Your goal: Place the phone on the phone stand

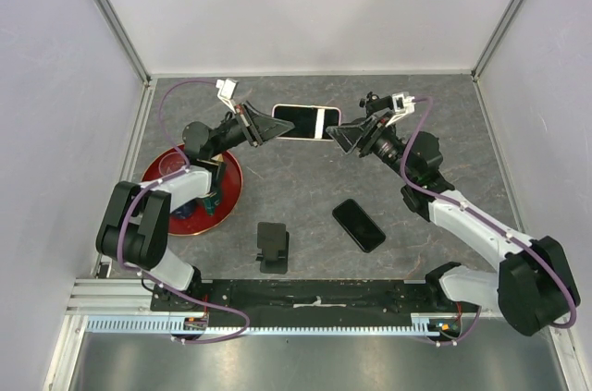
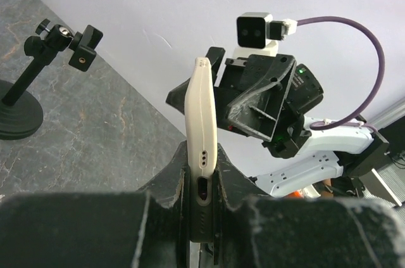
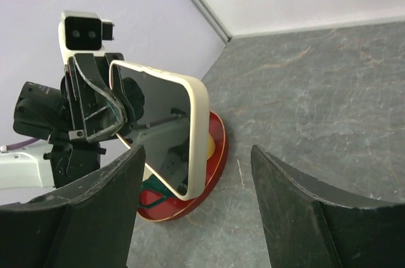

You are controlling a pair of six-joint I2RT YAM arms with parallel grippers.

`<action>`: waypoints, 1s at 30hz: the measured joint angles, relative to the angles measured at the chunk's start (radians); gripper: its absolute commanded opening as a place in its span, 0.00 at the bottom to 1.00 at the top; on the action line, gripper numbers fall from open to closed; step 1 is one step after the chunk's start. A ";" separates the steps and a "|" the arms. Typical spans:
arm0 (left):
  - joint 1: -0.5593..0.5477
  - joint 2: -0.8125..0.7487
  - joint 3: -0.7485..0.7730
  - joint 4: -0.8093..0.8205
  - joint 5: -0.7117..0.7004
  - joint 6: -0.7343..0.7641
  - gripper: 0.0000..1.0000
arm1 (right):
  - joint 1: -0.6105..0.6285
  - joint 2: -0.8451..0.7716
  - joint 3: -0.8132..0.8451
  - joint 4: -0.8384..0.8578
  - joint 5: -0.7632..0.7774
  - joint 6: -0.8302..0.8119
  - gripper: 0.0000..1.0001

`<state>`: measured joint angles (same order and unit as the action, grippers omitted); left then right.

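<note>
Closest to the arm bases, a small black stand [image 1: 273, 246] sits on the grey bench [image 1: 305, 189], a little left of centre. A bare black phone [image 1: 359, 225] lies flat to its right. A red plate [image 1: 233, 189] lies to its left, partly under the left arm. Farther back, the left hand [image 1: 276, 123] is closed on one short end of a cream-edged phone [image 1: 310, 121]. It holds the phone above the bench with the long axis running left to right. The right hand [image 1: 344, 139] is open, its fingers spread and aimed at the phone's free end. It is just beside that end and, as far as its own wrist camera shows, apart from it. The held phone therefore lies beyond the small stand, toward the far wall, and would need to travel back toward the arm bases to reach it. The left arm has the grip and is also the nearer arm to that stand. Farther off, the left wrist camera shows a taller black stand [image 2: 19, 119] with a round base and a clamp on top. From above it is probably the dark shape behind the right hand, mostly covered there. Which of the two stands is meant cannot be told. The phone's height over the bench is unclear from above, and the left arm hides what is on the plate.
</note>
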<state>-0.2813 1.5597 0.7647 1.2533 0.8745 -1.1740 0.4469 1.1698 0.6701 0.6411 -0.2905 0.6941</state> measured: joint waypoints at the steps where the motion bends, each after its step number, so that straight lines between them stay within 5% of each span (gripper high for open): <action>1: -0.002 -0.001 0.000 0.000 0.000 0.000 0.02 | 0.000 0.011 0.000 0.005 -0.011 0.002 0.73; 19: -0.035 -0.037 0.000 0.029 0.000 -0.001 0.02 | -0.006 0.140 -0.023 0.386 -0.192 0.153 0.32; 22: -0.035 -0.042 0.000 0.046 0.000 -0.001 0.03 | -0.008 0.141 -0.023 0.415 -0.203 0.177 0.03; 24: -0.035 -0.042 0.000 0.060 0.005 -0.011 0.14 | -0.011 0.140 -0.022 0.432 -0.224 0.210 0.00; 28: -0.034 -0.034 0.009 0.070 0.013 -0.013 0.63 | -0.015 0.136 -0.006 0.414 -0.249 0.201 0.00; 30: -0.030 -0.022 0.011 0.066 0.018 -0.006 0.69 | -0.010 0.116 0.015 0.332 -0.264 0.164 0.00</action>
<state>-0.3111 1.5379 0.7761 1.3193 0.8928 -1.1805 0.4374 1.2854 0.6853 0.9733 -0.5549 0.8581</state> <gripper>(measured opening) 0.571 0.136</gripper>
